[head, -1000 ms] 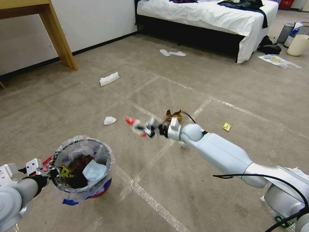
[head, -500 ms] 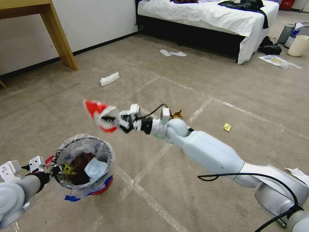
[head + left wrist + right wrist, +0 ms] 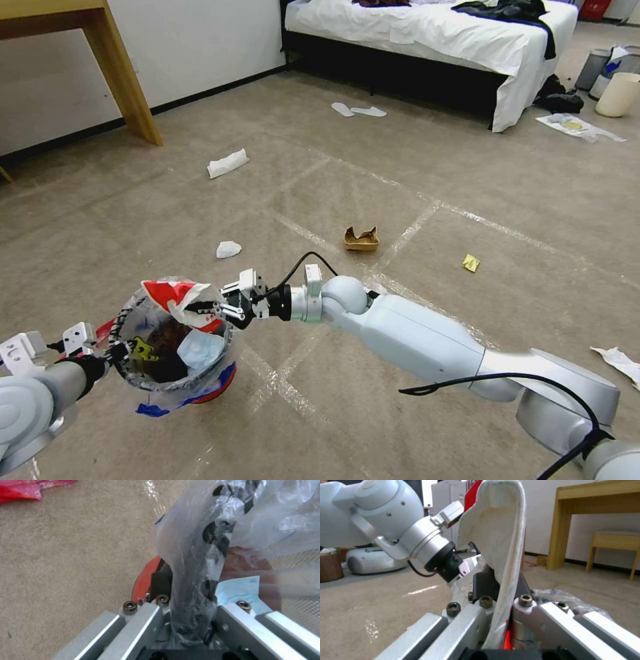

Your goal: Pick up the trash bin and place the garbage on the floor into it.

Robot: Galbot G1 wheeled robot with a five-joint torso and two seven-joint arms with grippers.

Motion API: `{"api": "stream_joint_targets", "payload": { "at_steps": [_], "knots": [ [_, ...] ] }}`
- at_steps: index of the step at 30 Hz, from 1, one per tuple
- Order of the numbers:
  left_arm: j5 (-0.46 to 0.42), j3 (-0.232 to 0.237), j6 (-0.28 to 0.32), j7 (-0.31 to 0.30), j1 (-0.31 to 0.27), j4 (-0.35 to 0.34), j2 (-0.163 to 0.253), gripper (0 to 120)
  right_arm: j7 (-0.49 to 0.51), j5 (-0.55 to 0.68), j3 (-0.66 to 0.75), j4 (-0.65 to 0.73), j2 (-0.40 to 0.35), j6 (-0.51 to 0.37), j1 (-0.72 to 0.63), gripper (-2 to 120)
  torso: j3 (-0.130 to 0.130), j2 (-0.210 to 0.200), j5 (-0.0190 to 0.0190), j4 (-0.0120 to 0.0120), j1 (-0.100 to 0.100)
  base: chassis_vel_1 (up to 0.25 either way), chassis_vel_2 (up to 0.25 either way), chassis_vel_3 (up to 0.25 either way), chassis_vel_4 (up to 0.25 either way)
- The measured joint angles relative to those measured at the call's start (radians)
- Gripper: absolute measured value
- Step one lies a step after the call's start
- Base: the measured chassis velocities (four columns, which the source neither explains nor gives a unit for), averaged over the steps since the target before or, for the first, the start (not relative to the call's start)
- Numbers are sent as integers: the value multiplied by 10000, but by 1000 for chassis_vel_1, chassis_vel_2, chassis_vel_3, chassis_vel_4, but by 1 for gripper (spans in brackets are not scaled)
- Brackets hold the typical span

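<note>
The trash bin (image 3: 193,390), black mesh with a clear bag and red base, hangs off the floor (image 3: 400,173). My left gripper (image 3: 110,350) is shut on its left rim. The left wrist view has the fingers (image 3: 190,620) clamping the bagged rim (image 3: 196,580), with a blue mask (image 3: 236,590) inside. My right gripper (image 3: 212,311) is shut on a crushed red-and-white paper bowl (image 3: 172,297), held right over the bin's mouth. The bowl (image 3: 496,537) is tipped on its side in the right gripper (image 3: 501,605). More garbage lies on the carpet: a white tissue (image 3: 228,249), a brown cardboard tray (image 3: 361,239), a yellow wrapper (image 3: 471,263).
A folded tissue (image 3: 227,163) lies near the wooden table leg (image 3: 123,80). A bed (image 3: 433,33) stands at the back, slippers (image 3: 357,110) before it. A cream bucket (image 3: 617,93) sits far right. Another tissue (image 3: 623,363) lies by my right side.
My right gripper carried the red-and-white bowl left, up and then down from mid-floor to just above the bin's mouth. The left arm kept the bin nearly still.
</note>
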Motion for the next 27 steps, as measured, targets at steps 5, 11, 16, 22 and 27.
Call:
{"api": "stream_joint_targets", "payload": {
  "at_steps": [5,11,16,22,27],
  "knots": [
    [5,61,-1,29,-9,6,3,1,-64,-57,-2,-25,89,0,-110,0,0,0,1,1,0,0,0,0,0],
    [-11,91,-1,-18,-66,-47,17,1,28,-296,-128,-209,218,27,-271,0,1,0,1,0,0,0,0,0,0],
    [-13,93,6,-50,12,-191,-50,1,165,-520,-195,-483,376,126,-290,0,0,0,1,0,0,0,0,0,0],
    [9,93,33,-59,142,-473,-150,1,414,-630,-359,-744,609,166,-100,0,0,0,1,1,0,0,0,0,0],
    [16,82,48,-82,200,-568,-206,1,806,-826,-557,-1027,838,259,27,0,0,0,1,0,0,0,0,0,0]
  ]
}}
